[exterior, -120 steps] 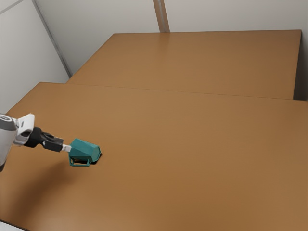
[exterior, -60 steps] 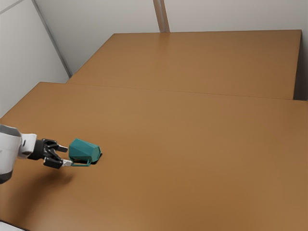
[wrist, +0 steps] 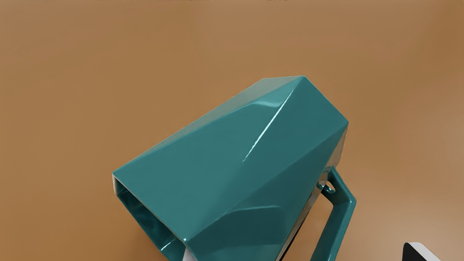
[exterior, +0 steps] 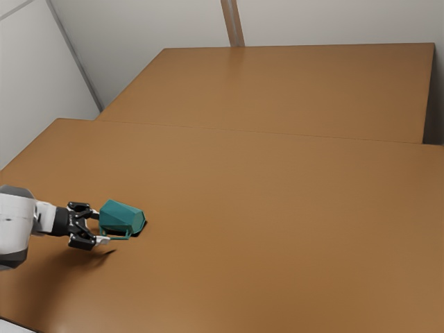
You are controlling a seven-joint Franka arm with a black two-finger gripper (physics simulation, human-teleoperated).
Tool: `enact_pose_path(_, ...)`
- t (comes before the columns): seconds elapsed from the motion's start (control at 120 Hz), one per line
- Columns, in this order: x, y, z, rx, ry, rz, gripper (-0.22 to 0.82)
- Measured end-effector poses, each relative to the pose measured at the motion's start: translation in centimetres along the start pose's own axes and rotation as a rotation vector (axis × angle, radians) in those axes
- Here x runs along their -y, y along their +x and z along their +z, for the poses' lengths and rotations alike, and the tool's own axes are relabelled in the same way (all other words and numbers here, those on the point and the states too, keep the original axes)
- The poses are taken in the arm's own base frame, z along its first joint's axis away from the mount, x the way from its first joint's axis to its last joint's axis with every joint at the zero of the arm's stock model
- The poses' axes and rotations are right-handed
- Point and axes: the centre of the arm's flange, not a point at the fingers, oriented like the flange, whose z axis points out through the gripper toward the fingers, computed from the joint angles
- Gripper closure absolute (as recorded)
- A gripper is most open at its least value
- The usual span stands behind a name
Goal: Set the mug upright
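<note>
From here I count one mug [exterior: 121, 216] with one handle [wrist: 335, 221], one arm [exterior: 14, 225], one set of jaws with two fingers [exterior: 103, 240], one worktop [exterior: 263, 229] and one other table [exterior: 298, 90].

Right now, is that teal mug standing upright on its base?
No, the mug is lying on its side on the table, with its open end facing sideways rather than up.

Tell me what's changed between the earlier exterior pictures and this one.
The tool has turned and shifted lower in the exterior view; its open fingers now show spread apart, one at the mouth of the mug, the other out beyond the handle. Nothing has been gripped or let go. The mug stayed put, on its side on the table.
</note>
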Motion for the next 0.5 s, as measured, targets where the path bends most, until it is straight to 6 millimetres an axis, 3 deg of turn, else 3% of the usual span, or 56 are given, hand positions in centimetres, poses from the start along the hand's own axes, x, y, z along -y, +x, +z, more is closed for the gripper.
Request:
enact_pose_path(0.292,-0.27,0.27,0.77,-0.071,0.013,0.031,0.01)
enact_pose_path(0.5,-0.32,0.65,1.02,-0.097,0.022,0.056,0.22)
